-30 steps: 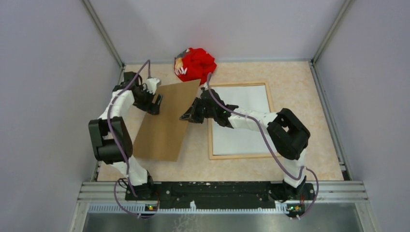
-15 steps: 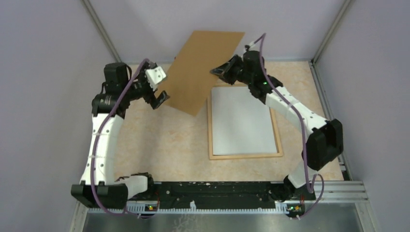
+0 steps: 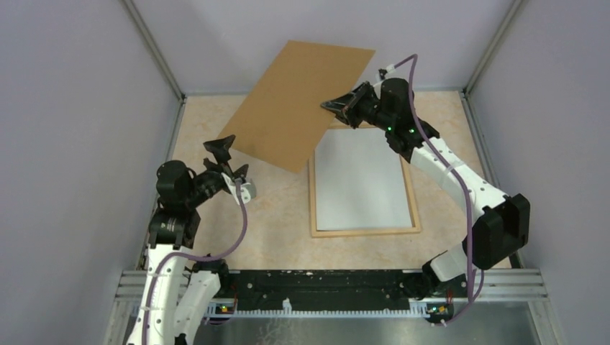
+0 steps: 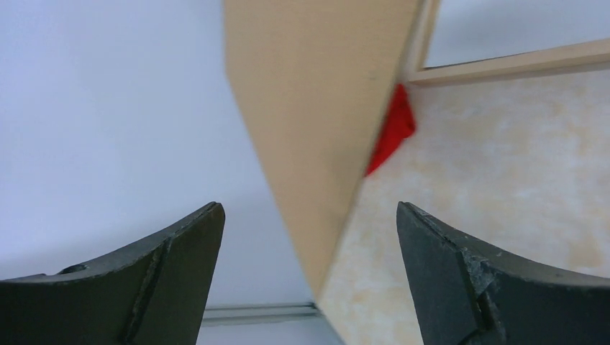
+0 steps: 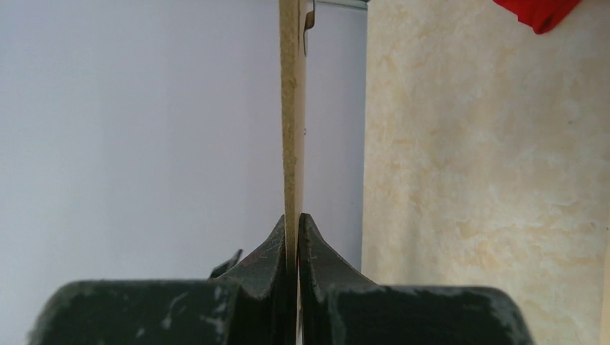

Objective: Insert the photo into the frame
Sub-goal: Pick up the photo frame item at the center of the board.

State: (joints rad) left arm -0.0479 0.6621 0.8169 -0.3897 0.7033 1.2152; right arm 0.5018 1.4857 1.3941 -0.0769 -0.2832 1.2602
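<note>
The frame (image 3: 363, 231) is lying flat on the table (image 3: 273, 223), with a white sheet (image 3: 360, 180) filling it; whether that sheet is the photo cannot be told. The right gripper (image 3: 329, 106) is pinching the brown board (image 3: 302, 100) by its edge, jaws closed tight on it, holding it tilted in the air above the frame's far left corner. The left gripper (image 3: 230, 159) is hanging left of the frame, jaws spread wide, gripping nothing.

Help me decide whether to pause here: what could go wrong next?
The backing board is lifted, pinched at one edge by the right gripper alone. The left gripper is open, not gripping it, so the board may pivot or slip. It overhangs a corner of the frame, so a drop could knock it askew.
</note>
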